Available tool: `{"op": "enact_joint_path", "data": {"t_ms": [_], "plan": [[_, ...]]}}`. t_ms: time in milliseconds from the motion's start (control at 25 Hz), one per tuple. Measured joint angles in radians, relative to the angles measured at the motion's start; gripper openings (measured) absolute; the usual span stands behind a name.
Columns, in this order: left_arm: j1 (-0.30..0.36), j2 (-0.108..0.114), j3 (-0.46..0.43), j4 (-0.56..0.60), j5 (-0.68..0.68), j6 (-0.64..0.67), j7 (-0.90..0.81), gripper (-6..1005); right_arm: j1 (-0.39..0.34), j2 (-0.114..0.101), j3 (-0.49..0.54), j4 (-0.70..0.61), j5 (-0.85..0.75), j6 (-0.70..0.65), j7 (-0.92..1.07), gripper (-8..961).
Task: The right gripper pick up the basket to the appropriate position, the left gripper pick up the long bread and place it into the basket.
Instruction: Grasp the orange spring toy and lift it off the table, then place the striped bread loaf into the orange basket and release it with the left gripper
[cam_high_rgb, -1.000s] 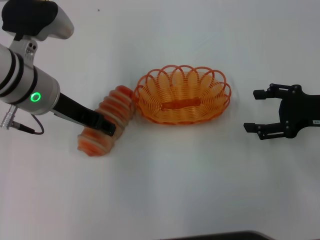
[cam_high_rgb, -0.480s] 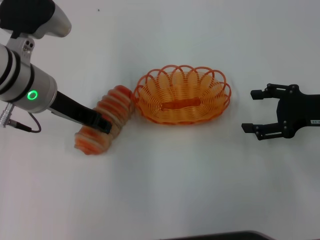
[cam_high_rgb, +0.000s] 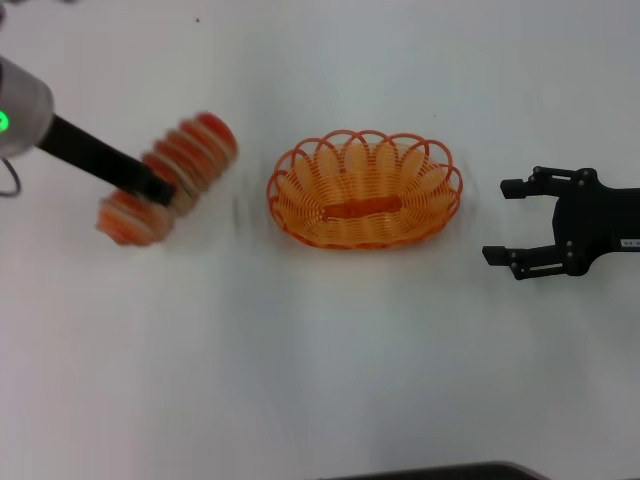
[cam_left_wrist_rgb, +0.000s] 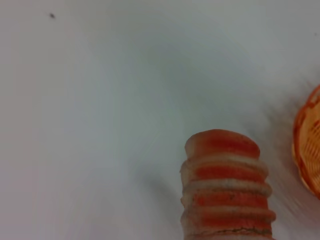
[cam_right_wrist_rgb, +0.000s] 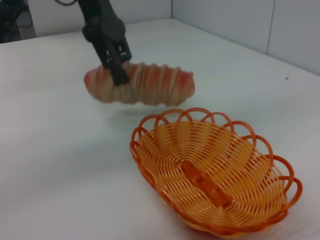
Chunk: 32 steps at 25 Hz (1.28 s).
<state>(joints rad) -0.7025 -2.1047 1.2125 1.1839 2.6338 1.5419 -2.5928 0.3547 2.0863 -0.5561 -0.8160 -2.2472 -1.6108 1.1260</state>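
The orange basket (cam_high_rgb: 364, 192) sits on the white table at the centre; it also shows in the right wrist view (cam_right_wrist_rgb: 212, 172) and at the edge of the left wrist view (cam_left_wrist_rgb: 309, 150). My left gripper (cam_high_rgb: 158, 188) is shut on the long bread (cam_high_rgb: 170, 178), a striped orange-red and cream loaf, and holds it in the air to the left of the basket. The loaf shows in the left wrist view (cam_left_wrist_rgb: 225, 190) and in the right wrist view (cam_right_wrist_rgb: 150, 83), lifted off the table. My right gripper (cam_high_rgb: 510, 220) is open and empty, right of the basket.
The white table (cam_high_rgb: 330, 370) spreads all around. A dark edge (cam_high_rgb: 440, 472) runs along the near side. A small dark speck (cam_high_rgb: 197, 19) lies on the far table.
My left gripper has lifted the long bread off the table and carried it up and to the left, away from the basket. The right gripper and the basket have stayed put.
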Motion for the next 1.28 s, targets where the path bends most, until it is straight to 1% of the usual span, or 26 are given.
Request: {"op": "enact_joint_path", "data": {"t_ms": [80,120,160,200,280,360,400,440,520,720,840,920,1080,1280], "plan": [[-0.022,0.024,-0.016,0.012,0.006,0.002,0.017,460,0.0,0.0,-0.001,0.0,0.0,0.0,0.0,925],[-0.034,0.031,-0.026,0.018,0.006,0.002,0.033,451,0.001,0.0,-0.001,0.0,0.0,0.0,0.0,925],[-0.05,0.035,-0.037,0.025,0.006,0.007,0.059,442,0.001,0.0,-0.001,-0.001,0.0,-0.001,0.0,925],[-0.071,0.035,-0.048,0.032,0.004,0.017,0.095,432,0.001,0.0,-0.001,-0.001,0.0,-0.001,0.0,925],[-0.096,0.024,-0.053,0.043,0.002,0.039,0.158,414,0.002,0.0,-0.001,-0.002,0.0,-0.002,0.0,925],[-0.115,-0.003,-0.052,0.062,0.002,0.059,0.251,397,0.003,0.0,-0.001,-0.003,0.0,-0.002,0.0,925],[-0.122,-0.026,-0.049,0.073,0.003,0.067,0.306,388,0.004,0.0,-0.001,-0.003,0.0,-0.002,0.0,925],[-0.125,-0.043,-0.044,0.081,0.004,0.067,0.34,379,0.004,0.0,-0.001,-0.003,0.0,-0.002,0.0,925],[-0.13,-0.062,-0.012,0.077,-0.014,0.065,0.383,362,0.007,0.0,-0.001,-0.003,0.0,-0.002,0.0,924],[-0.133,-0.065,0.146,0.039,-0.139,0.018,0.401,318,0.013,0.0,-0.001,-0.003,0.0,-0.004,0.0,924],[-0.128,-0.067,0.216,0.034,-0.195,-0.039,0.401,276,0.015,0.0,-0.007,-0.003,0.0,-0.004,0.0,924],[-0.125,-0.068,0.256,0.03,-0.22,-0.088,0.397,276,0.016,0.0,-0.013,-0.002,0.0,-0.005,0.0,924],[-0.125,-0.07,0.307,-0.006,-0.24,-0.176,0.39,275,0.017,0.0,-0.014,-0.002,0.001,-0.005,0.0,925],[-0.123,-0.068,0.337,-0.042,-0.233,-0.265,0.339,275,0.021,0.0,-0.015,0.001,0.002,-0.005,0.0,924]]}}
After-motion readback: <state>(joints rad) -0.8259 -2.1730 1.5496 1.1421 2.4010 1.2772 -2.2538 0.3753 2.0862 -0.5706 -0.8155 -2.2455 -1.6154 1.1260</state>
